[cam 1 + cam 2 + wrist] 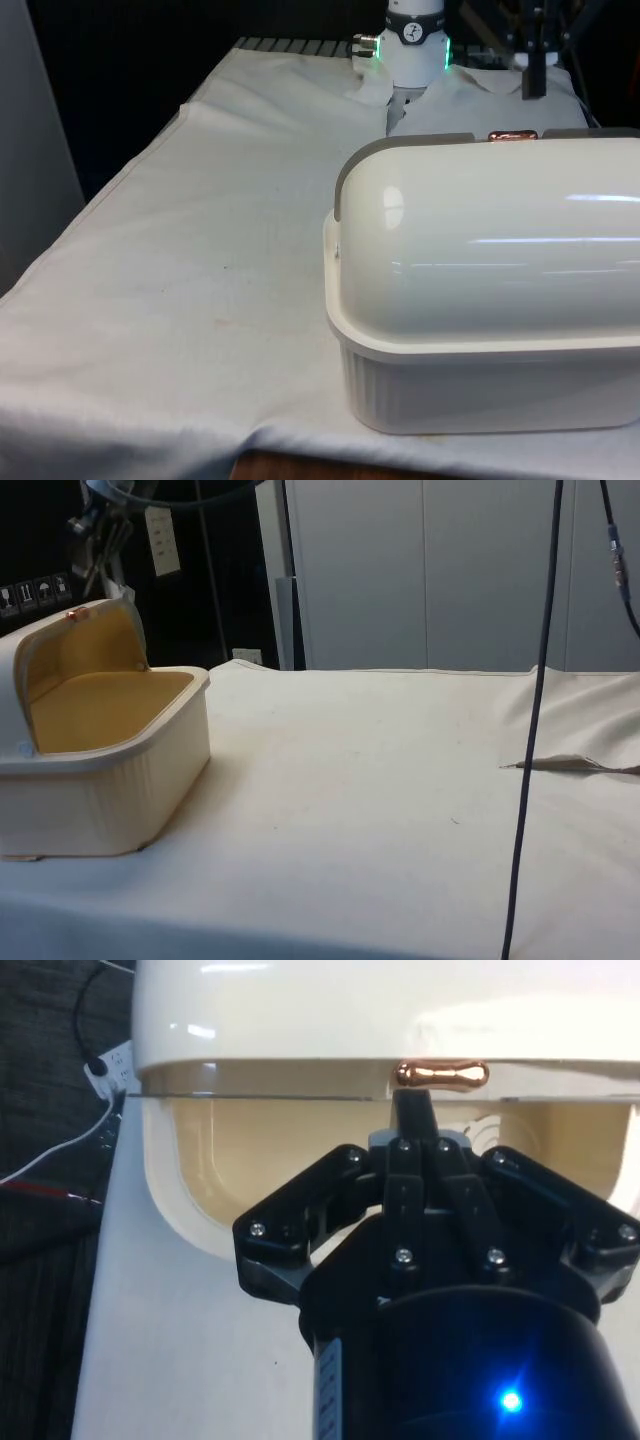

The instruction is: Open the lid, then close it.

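A cream bread box (480, 390) stands at the front view's right, its back to that camera. Its rounded lid (490, 230) is rolled up and back. In the side view the mouth is open onto the yellowish inside (100, 705). The lid's copper handle (72, 613) sits at the top edge, also seen over the dome (513, 135). In the wrist view my gripper (413, 1112) is shut, its black fingertips pressed together just clear of the copper handle (442, 1074), at the lid's raised edge. Nothing is held between the fingers.
The white cloth (380, 780) runs wide and bare beside the box. A black cable (535, 720) hangs down near the side camera. The table's front edge (300, 465) lies close under the box.
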You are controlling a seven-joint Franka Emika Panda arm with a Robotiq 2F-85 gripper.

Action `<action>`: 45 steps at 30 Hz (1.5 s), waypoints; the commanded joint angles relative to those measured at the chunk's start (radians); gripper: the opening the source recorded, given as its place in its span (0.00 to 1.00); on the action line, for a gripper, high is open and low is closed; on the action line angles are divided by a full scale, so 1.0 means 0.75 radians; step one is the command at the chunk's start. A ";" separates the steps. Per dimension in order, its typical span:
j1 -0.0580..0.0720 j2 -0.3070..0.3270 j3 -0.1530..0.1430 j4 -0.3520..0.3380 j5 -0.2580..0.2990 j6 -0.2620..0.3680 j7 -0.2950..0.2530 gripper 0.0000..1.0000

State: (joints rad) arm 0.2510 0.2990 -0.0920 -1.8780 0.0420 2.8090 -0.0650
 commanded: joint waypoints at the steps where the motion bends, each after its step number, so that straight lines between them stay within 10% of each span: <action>1: 0.008 -0.015 -0.009 0.011 -0.019 -0.028 0.012 0.00; 23: 0.012 -0.063 0.000 0.084 -0.049 -0.127 0.012 0.01; 45: 0.004 -0.019 0.005 0.139 -0.048 -0.133 -0.001 1.00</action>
State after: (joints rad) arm 0.2550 0.2680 -0.0860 -1.7960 0.0080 2.7170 -0.0670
